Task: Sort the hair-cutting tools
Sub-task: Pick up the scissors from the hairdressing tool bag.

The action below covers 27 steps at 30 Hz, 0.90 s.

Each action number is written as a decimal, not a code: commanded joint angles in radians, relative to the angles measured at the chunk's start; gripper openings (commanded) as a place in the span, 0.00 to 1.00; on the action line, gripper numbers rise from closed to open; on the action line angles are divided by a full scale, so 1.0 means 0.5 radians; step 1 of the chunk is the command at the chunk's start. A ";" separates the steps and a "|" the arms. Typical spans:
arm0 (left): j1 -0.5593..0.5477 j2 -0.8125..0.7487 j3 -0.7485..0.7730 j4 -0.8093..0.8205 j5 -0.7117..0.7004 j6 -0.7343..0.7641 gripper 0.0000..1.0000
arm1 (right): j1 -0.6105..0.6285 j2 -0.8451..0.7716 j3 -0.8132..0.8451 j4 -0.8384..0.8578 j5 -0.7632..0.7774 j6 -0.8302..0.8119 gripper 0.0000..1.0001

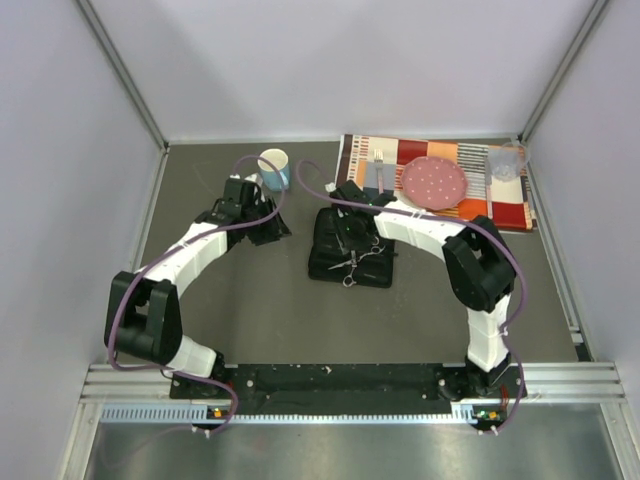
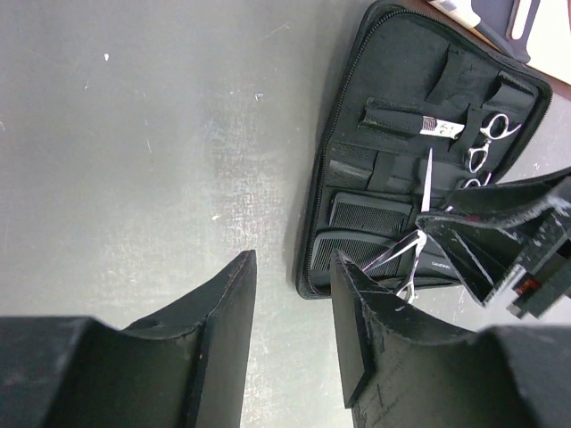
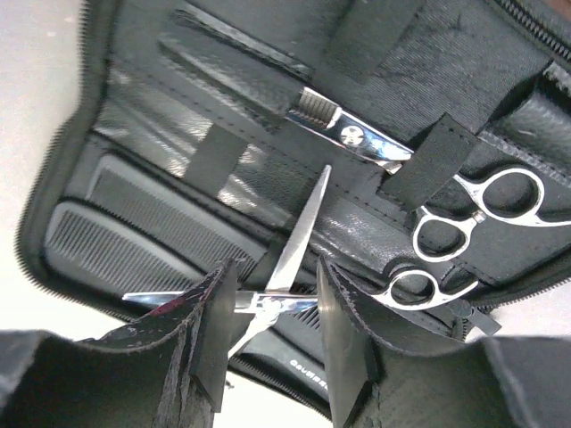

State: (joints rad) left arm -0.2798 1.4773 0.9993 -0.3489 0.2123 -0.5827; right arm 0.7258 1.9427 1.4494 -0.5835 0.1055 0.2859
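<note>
- Right gripper (image 3: 274,267) straddles the open scissors (image 3: 302,227) over the case (image 3: 134,116); gripped or not, I can't tell.
- Left gripper (image 2: 293,259), at the case's nine o'clock, jaws parted, empty.

Spread silver scissors (image 3: 308,214) between end effector (image 3: 272,290) fingers, over open case (image 3: 143,98).

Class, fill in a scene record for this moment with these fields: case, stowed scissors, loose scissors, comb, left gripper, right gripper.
case: black, zipped open, lying flat
stowed scissors: tucked under straps inside the case
loose scissors: blades spread, above the case interior
comb: black, in the case's lower pocket
left gripper: open, empty, over bare table beside the case
right gripper: fingers either side of the loose scissors; grip unclear
</note>
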 commanded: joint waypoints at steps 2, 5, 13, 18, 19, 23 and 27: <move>0.029 -0.037 0.005 0.029 0.069 0.058 0.43 | -0.059 0.097 0.111 -0.066 0.026 0.125 0.40; 0.047 -0.025 0.011 0.032 0.085 0.064 0.43 | -0.059 0.149 0.132 -0.066 0.001 0.134 0.40; 0.072 -0.031 0.008 0.026 0.097 0.082 0.42 | -0.068 0.244 0.184 -0.079 -0.042 0.186 0.15; 0.081 -0.034 0.002 0.020 0.109 0.085 0.42 | -0.071 0.253 0.197 -0.100 -0.009 0.214 0.00; 0.081 -0.034 -0.001 0.020 0.109 0.085 0.41 | -0.071 0.250 0.194 -0.103 -0.002 0.217 0.00; 0.081 -0.037 -0.004 0.023 0.134 0.085 0.41 | -0.071 0.204 0.197 -0.106 -0.002 0.217 0.00; 0.081 -0.067 -0.011 0.020 0.146 0.082 0.41 | -0.074 0.082 0.209 -0.112 -0.024 0.226 0.00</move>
State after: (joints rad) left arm -0.2436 1.4773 0.9993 -0.3531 0.2684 -0.5510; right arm 0.6960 2.0487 1.5204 -0.6224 0.0898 0.3801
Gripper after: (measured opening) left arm 0.411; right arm 0.021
